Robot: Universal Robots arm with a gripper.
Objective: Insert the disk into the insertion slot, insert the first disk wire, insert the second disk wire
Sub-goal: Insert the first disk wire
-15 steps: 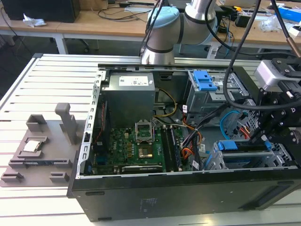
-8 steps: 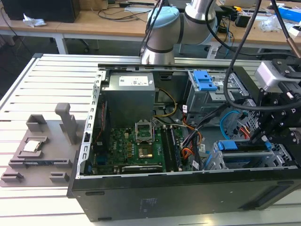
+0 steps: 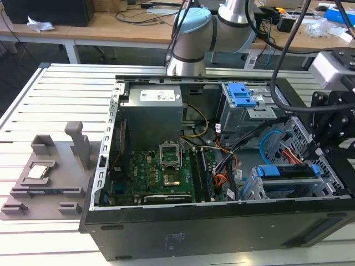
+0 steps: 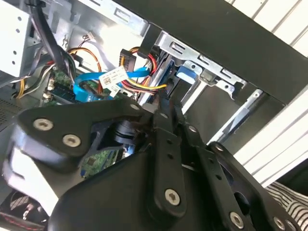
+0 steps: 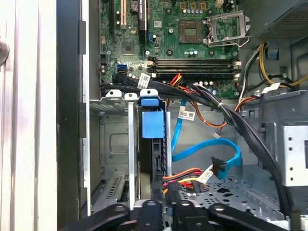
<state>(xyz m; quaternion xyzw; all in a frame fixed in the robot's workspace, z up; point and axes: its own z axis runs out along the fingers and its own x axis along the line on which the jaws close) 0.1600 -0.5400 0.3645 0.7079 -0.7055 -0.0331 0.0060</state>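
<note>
Presently, the disk [image 5: 153, 126] is seated in the insertion slot [image 5: 113, 144]. The gripper [image 5: 166, 203] is closed on the plug of the first disk wire [image 5: 185, 174] behind the disk; the second disk wire [image 5: 204, 149] is seen loose nearby.

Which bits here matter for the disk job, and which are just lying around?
Job: disk, insertion slot, first disk wire (red-orange), second disk wire (light blue).
Lying about: motherboard, power supply, tall bay with blue clip, grey fixture.
</note>
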